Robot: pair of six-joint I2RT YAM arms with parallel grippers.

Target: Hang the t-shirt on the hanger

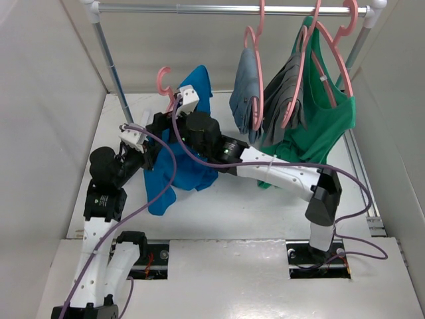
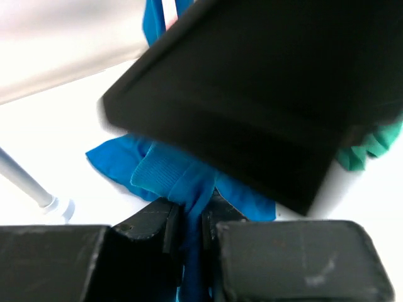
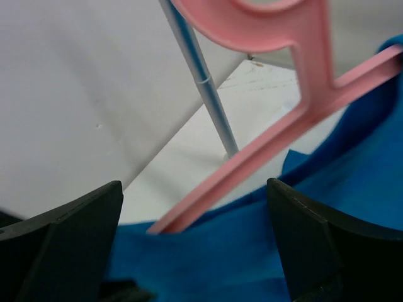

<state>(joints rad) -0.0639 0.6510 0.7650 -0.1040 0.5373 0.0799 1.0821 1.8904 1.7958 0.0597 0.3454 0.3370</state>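
The blue t-shirt [image 1: 178, 169] hangs in a bunch between my two arms, left of the table's middle. My left gripper [image 2: 192, 221] is shut on a fold of the t-shirt [image 2: 165, 174] just below its ribbed collar. The pink hanger [image 1: 163, 81] sticks up behind the shirt, hook uppermost. In the right wrist view one arm of the hanger [image 3: 277, 132] runs down into the blue cloth [image 3: 252, 258]. My right gripper [image 3: 195, 251] stands wide open around that spot, its fingers [image 3: 69, 245] apart from both cloth and hanger. The right arm [image 2: 264, 94] fills the upper right of the left wrist view.
A silver rail [image 1: 232, 9] crosses the back, with its left post [image 1: 113, 63] close to the hanger. Two grey garments [image 1: 249, 90] and a green tank top [image 1: 325, 123] hang from it on pink hangers at the right. White walls close in both sides.
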